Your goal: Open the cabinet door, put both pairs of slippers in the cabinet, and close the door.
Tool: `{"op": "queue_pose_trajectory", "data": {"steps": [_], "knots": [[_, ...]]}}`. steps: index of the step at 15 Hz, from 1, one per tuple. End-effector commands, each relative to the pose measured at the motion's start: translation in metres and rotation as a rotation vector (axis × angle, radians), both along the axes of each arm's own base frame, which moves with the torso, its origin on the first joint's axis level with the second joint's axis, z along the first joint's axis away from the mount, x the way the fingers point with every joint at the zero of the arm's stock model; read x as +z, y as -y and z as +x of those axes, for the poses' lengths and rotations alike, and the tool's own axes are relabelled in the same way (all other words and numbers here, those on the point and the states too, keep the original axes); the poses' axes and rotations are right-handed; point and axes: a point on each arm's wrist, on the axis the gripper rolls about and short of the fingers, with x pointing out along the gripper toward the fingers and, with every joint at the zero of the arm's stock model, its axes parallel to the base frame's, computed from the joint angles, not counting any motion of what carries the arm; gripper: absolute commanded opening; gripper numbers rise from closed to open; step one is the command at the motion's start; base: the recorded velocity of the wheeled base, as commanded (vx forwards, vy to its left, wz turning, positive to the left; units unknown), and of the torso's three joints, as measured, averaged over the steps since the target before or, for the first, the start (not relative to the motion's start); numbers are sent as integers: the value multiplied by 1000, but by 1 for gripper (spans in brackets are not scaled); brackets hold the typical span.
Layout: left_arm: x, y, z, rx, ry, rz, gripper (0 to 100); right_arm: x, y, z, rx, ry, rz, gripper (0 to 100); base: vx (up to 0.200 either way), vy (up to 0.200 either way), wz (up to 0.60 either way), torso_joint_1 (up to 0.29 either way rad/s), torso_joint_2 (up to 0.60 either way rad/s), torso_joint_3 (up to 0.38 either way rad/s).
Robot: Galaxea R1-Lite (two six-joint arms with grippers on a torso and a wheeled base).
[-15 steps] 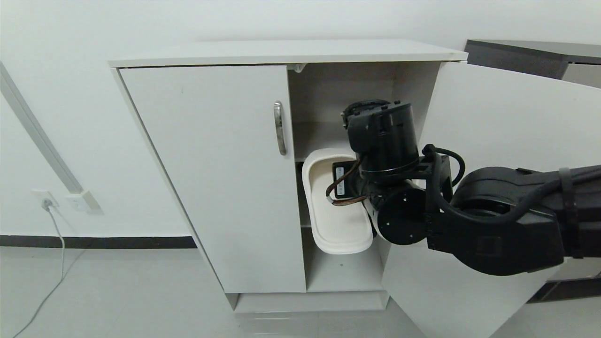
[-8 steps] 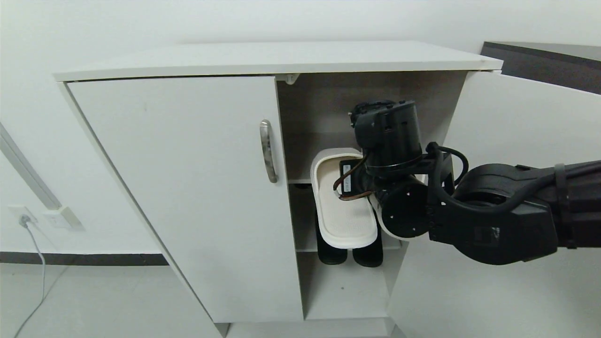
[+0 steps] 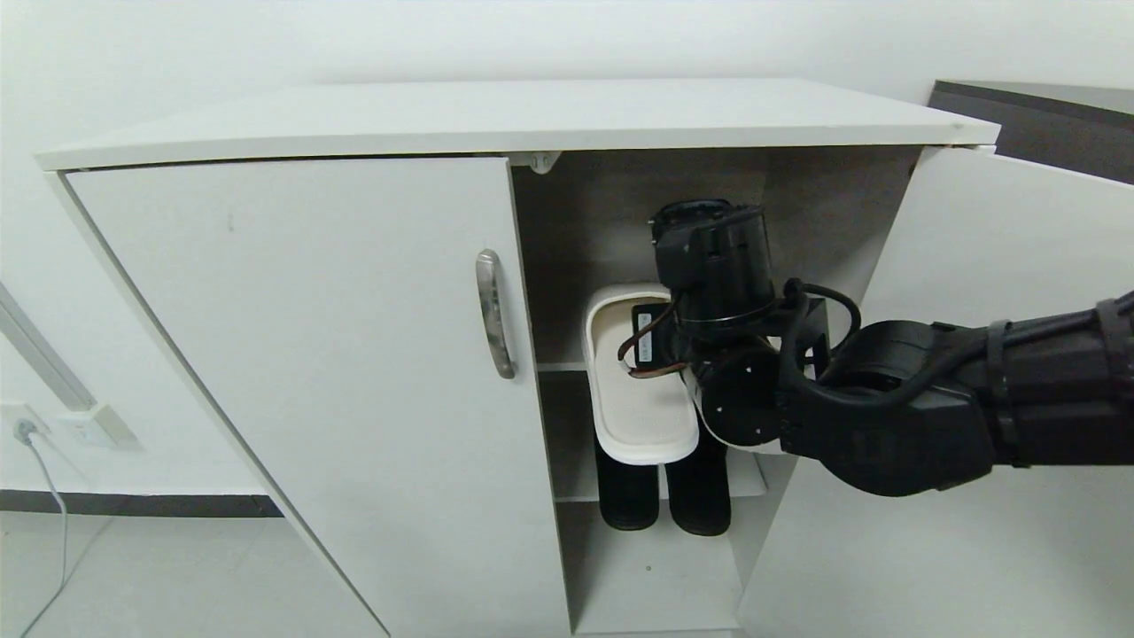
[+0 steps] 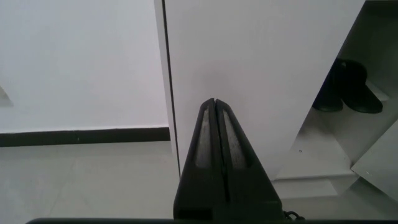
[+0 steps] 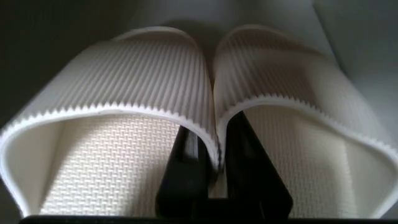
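In the head view a white cabinet [image 3: 532,115] spans most of the frame. Its left door [image 3: 310,354] is shut, with a metal handle [image 3: 493,312] near its right edge. The right door [image 3: 1001,292] is swung open at the right of the frame. The right arm [image 3: 886,425] comes in from the right edge and reaches into the open compartment at centre. Its wrist covers the claw. A pair of white slippers [image 3: 640,408] sits at the arm's tip, just right of the handle. One sole faces the camera and the other slipper is mostly hidden behind the wrist. They are level with the upper shelf; I cannot tell whether they rest on it. Directly below them, a pair of black slippers [image 3: 660,501] lies side by side on the lower shelf [image 3: 753,478], ends over its front edge. A wall socket [image 3: 27,430] and its cable are at the lower left.

In the left wrist view the left claw [image 4: 214,143] has its fingers pressed together with nothing between them. It faces the shut left door. The black slippers show beyond, inside the open compartment.

In the right wrist view the right claw [image 5: 211,155] is narrow. It has one finger inside each white slipper and pinches their two touching inner walls together. The ribbed straps point into the dark interior.
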Motion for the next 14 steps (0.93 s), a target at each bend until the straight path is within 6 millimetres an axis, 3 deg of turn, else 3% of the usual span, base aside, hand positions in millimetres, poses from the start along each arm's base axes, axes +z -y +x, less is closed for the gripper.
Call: {"op": "queue_pose_trajectory", "data": {"steps": [1,14], "knots": [[0,0,0,0,-1,0,0,-9,-4,15,-20,-8,-7,0,0,0,0,0,0,0],[0,0,0,3,-1,-2,0,0,-11,64,-30,46,-9,0,0,0,0,0,0,0]]}}
